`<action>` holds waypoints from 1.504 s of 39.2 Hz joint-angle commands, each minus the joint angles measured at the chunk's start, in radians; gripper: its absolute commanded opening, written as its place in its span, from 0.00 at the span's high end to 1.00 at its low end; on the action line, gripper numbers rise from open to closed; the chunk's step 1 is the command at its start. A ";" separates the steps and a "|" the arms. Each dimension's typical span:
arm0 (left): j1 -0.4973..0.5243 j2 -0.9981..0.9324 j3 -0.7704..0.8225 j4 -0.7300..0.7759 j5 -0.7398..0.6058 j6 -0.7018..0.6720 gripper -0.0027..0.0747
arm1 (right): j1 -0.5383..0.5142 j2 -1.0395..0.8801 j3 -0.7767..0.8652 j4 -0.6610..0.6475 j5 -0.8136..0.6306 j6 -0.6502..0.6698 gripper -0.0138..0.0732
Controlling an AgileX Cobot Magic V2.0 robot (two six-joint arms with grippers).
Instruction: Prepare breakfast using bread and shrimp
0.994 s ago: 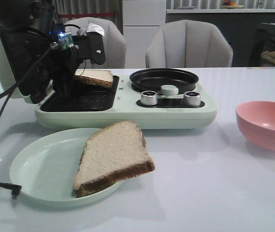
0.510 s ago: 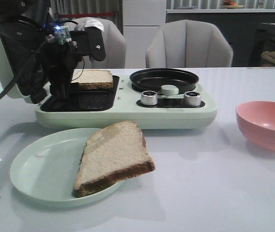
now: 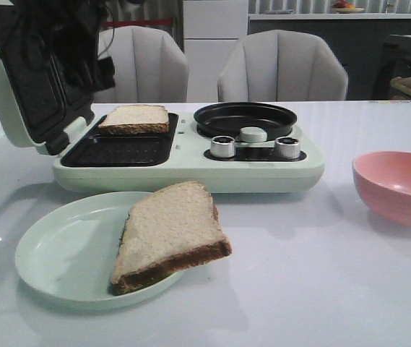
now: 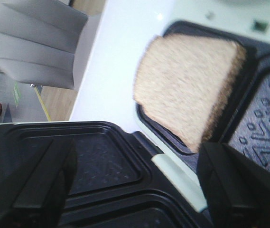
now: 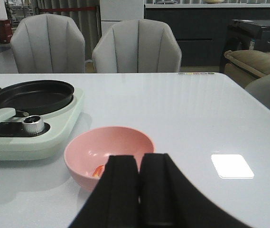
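One bread slice (image 3: 134, 118) lies flat on the far part of the sandwich maker's open black grill plate (image 3: 118, 150); it also shows in the left wrist view (image 4: 191, 85). A second bread slice (image 3: 167, 233) rests on the pale green plate (image 3: 61, 253), overhanging its right rim. My left gripper (image 3: 93, 69) is raised above the grill near the open lid, open and empty (image 4: 137, 152). My right gripper (image 5: 140, 164) is shut and empty, just in front of the pink bowl (image 5: 108, 147). An orange-red shrimp (image 5: 98, 171) peeks out in the bowl, mostly hidden by my fingers.
The pale green breakfast maker (image 3: 191, 170) has a round black pan (image 3: 245, 118) and two silver knobs (image 3: 222, 147). Its lid (image 3: 24, 87) stands open at the left. The pink bowl (image 3: 400, 184) sits at the right. Grey chairs (image 3: 281, 69) stand behind the table.
My left gripper has let go of the bread slice on the grill plate and risen up and away from it. The slice now lies flat.
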 commanded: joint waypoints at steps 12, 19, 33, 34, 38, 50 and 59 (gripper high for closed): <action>-0.013 -0.311 -0.020 -0.315 0.087 -0.013 0.23 | -0.005 -0.022 -0.016 -0.013 -0.078 -0.006 0.68; -0.010 -0.432 -0.020 -0.431 0.128 -0.013 0.23 | -0.005 -0.022 -0.016 -0.013 -0.078 -0.006 0.68; 0.059 -0.647 0.152 -0.585 0.104 -0.190 0.23 | -0.005 -0.022 -0.016 -0.013 -0.078 -0.006 0.68; 0.069 -0.676 0.182 -0.592 0.084 -0.199 0.23 | -0.005 -0.022 -0.016 -0.013 -0.078 -0.006 0.68; 0.106 -0.771 0.291 -0.592 0.023 -0.254 0.23 | -0.005 -0.022 -0.016 -0.013 -0.078 -0.006 0.68; 0.178 -1.067 0.529 -0.627 0.001 -0.299 0.23 | -0.005 -0.022 -0.016 -0.013 -0.078 -0.006 0.68; 0.178 -1.288 0.661 -0.705 0.020 -0.299 0.23 | -0.005 -0.022 -0.016 -0.013 -0.078 -0.006 0.68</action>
